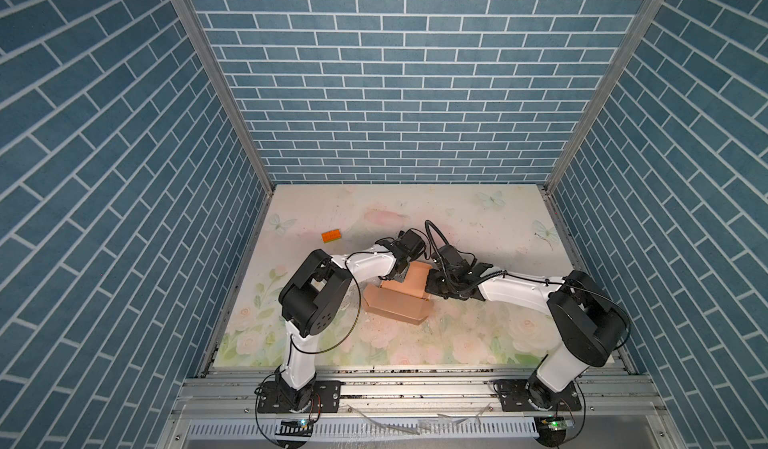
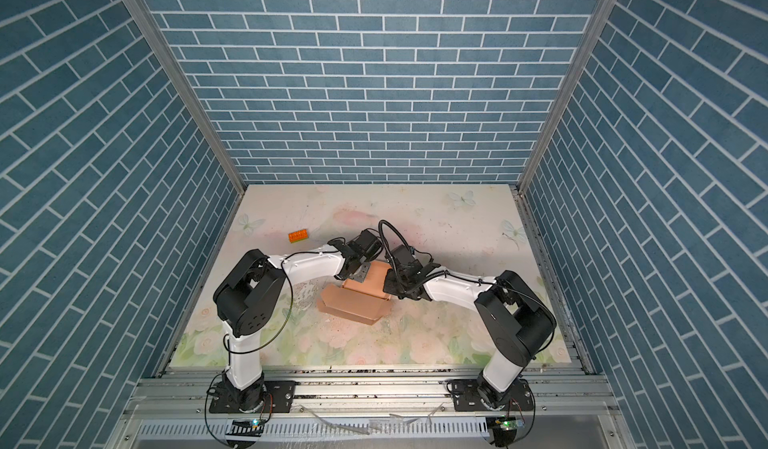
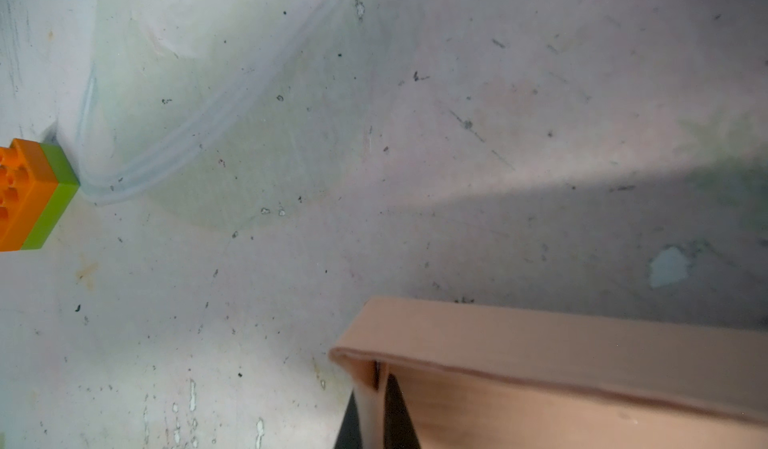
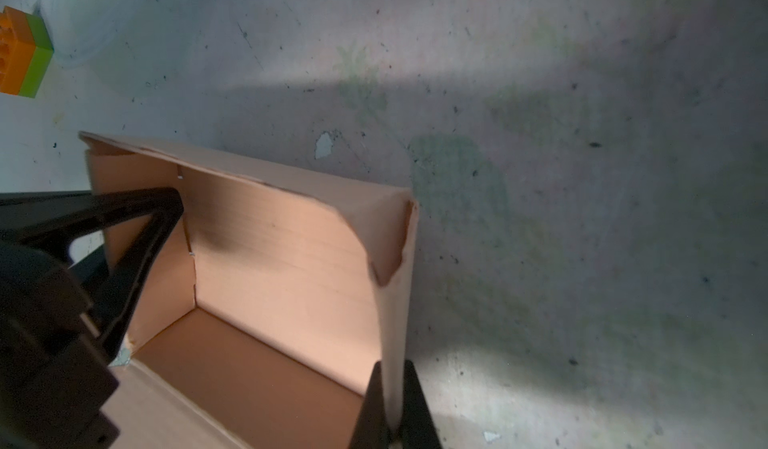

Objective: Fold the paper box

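Floral tabletop point(image 1: 457, 226), open-topped paper box point(image 1: 395, 307), left gripper point(image 3: 372, 388) and right gripper point(image 4: 392, 368) each clamped on a side wall

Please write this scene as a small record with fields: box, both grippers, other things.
box: peach-tan thin cardboard paper box, partly folded, walls raised, lid open, middle of floral-print table
left gripper: shut on the box's left wall
right gripper: shut on the opposite wall
other: small orange-and-green studded toy brick, far left, untouched
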`<state>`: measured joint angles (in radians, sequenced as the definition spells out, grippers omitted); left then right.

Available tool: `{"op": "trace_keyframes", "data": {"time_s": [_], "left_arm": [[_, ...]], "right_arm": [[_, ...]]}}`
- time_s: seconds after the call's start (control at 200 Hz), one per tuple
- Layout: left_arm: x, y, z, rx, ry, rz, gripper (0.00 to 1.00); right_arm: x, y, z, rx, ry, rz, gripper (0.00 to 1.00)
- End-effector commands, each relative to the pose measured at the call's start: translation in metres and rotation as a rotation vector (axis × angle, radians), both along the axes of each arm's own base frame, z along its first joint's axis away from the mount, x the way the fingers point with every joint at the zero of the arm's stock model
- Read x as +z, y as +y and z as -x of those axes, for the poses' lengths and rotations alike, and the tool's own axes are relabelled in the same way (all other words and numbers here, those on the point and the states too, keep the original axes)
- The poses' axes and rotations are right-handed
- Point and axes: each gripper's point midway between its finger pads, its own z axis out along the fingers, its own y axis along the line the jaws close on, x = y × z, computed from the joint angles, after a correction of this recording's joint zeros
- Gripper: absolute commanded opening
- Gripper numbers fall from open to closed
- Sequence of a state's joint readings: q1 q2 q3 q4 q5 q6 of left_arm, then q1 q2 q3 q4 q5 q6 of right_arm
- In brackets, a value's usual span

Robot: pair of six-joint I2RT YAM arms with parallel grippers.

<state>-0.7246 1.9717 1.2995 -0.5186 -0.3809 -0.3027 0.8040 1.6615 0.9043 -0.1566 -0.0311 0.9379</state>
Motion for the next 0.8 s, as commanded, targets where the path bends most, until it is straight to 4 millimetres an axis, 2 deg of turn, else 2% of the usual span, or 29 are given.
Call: {"op": "trace_keyframes", "data": {"time_s": [0.0,0.19,0.375,0.505,0.6,0.795], "left_arm": [[-0.02,0.02,0.012,0.002,0.064,-0.112,0.05],[-0.024,0.019,0.016,0.007,0.073,-0.093,0.06],[-0.027,0.01,0.023,0.014,0.103,-0.016,0.1],[-0.025,0.002,0.03,0.02,0.12,0.056,0.16],[-0.015,-0.002,0.035,0.023,0.109,0.099,0.21],[0.001,-0.005,0.046,0.041,0.106,0.199,0.4]], "right_arm": [[-0.028,-0.013,0.014,0.008,0.071,0.092,0.0],[-0.029,-0.014,0.012,0.002,0.076,0.111,0.0],[-0.029,-0.014,0.01,0.0,0.074,0.123,0.0],[-0.027,-0.016,0.007,0.003,0.059,0.141,0.0],[-0.022,-0.016,0.003,0.012,0.038,0.147,0.0],[-0.016,-0.014,-0.002,0.044,0.009,0.145,0.0]]}}
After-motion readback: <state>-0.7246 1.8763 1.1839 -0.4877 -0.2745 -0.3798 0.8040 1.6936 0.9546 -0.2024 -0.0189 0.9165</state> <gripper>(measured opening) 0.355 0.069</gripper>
